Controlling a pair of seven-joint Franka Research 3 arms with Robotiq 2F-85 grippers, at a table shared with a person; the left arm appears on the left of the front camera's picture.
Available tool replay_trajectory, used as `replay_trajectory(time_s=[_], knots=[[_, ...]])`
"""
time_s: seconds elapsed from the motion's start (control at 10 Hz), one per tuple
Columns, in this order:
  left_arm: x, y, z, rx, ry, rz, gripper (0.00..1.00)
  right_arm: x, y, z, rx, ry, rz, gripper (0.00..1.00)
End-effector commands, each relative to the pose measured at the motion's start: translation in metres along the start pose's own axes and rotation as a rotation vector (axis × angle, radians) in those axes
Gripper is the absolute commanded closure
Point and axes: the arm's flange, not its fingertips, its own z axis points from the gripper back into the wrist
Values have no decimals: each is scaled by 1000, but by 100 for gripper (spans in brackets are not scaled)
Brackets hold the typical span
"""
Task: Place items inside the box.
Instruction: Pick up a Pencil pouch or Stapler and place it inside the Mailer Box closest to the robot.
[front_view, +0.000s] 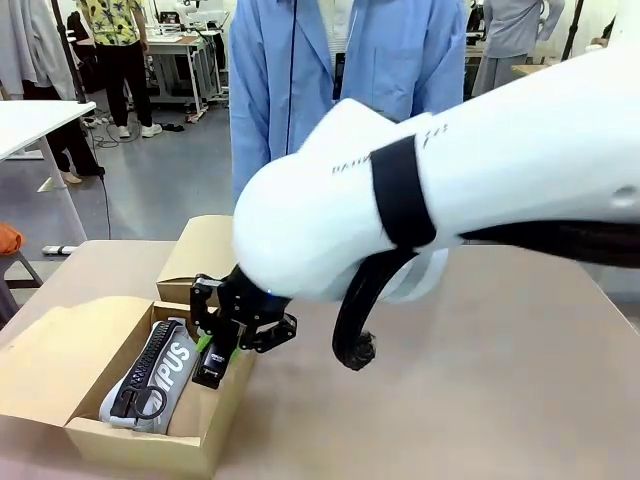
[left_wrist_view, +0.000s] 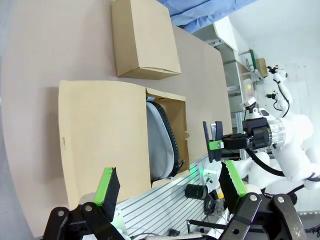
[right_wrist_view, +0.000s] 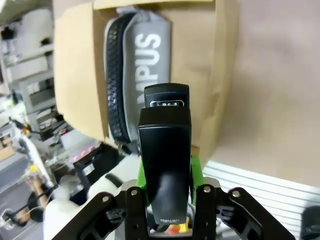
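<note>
Two cardboard boxes sit on the brown table (front_view: 480, 380): an open box (front_view: 140, 445) at the lower left of the front view and a closed box (front_view: 200, 250) just behind it, toward the person (front_view: 330, 60) in a light blue coat at the top centre. A grey pencil case (front_view: 165, 375) with white lettering and a black zip lies inside the open box, along its left-hand side. The right arm sweeps in from the right of the frame and fills the middle. Its right gripper (front_view: 222, 345) hangs over the open box's right wall, clenched on a black stapler (front_view: 210, 372) that points down into the box, just beside the pencil case; whether the two touch I cannot tell. In the right wrist view the stapler stands upright in the centre, pinched between the two green pads (right_wrist_view: 196, 170), with the pencil case in the upper left. The left gripper (left_wrist_view: 170, 182) shows along the bottom of the left wrist view, its fingers spread wide with nothing between them, the open box farther off in the middle of that frame
</note>
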Motion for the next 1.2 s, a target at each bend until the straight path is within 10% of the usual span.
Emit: replay_trajectory(time_s=[0.0, 0.6, 0.7, 0.8, 1.1], knots=[[-1, -1, 0, -19, -11, -13, 0, 17, 49, -29, -94, -4, 6, 64], [-1, -1, 0, -19, -11, -13, 0, 24, 65, -59, -161, 15, 21, 64], [-1, -1, 0, -19, -11, -13, 0, 23, 63, -60, -165, 29, 25, 55], [-1, -1, 0, -19, -11, -13, 0, 23, 60, -60, -172, 30, 27, 6], [-1, -1, 0, -19, -11, -13, 0, 23, 50, -52, -143, 31, 15, 0]])
